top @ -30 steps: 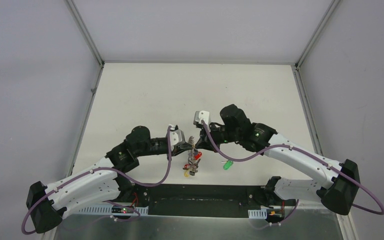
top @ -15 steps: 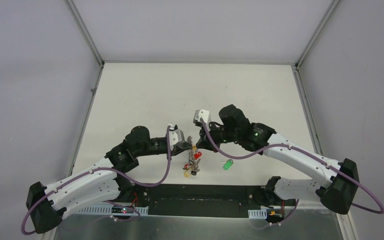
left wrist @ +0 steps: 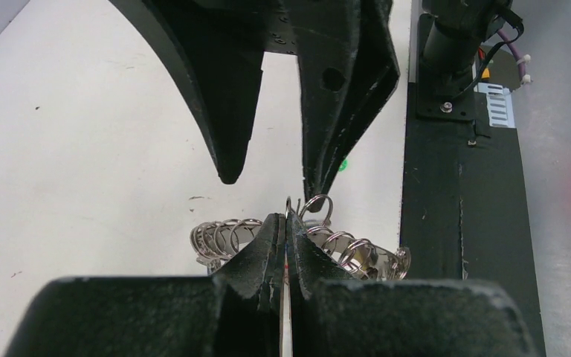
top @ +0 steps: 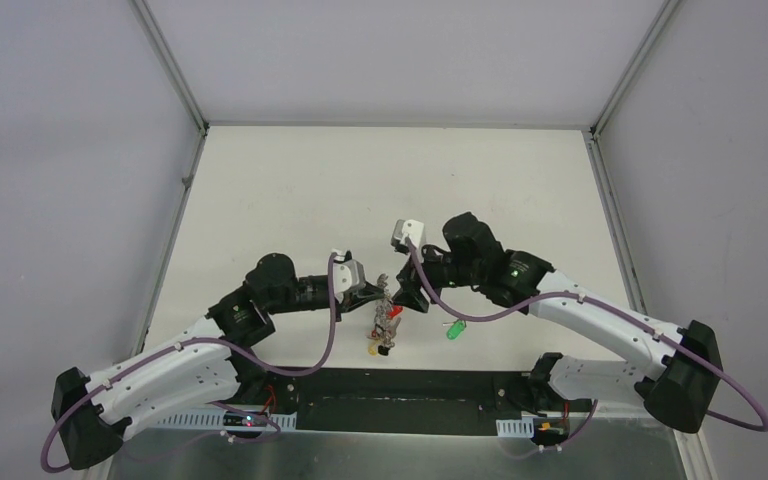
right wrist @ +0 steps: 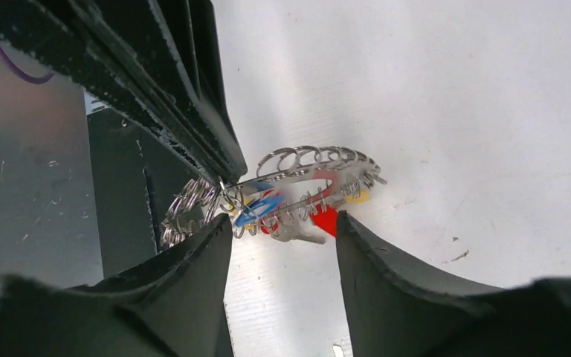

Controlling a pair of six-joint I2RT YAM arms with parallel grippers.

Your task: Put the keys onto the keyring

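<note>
Progress, we judge, is halfway: left fingers [left wrist: 264,249] pinch the keyring [left wrist: 223,236] at centre frame, right fingers [right wrist: 386,275] spread beside it, blue key [right wrist: 262,209] seemingly on, green key [top: 455,328] loose on the surface [top: 360,180].

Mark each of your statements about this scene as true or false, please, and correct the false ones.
1. The left hand is shut on the keyring. True.
2. The right hand is shut as well. False: its fingers stand apart, with the keyring in front of them.
3. The green-tagged key lies on the table, apart from the keyring. True.
4. The keyring is at the far edge of the table. False: it is close to the near edge, between the two hands.
</note>
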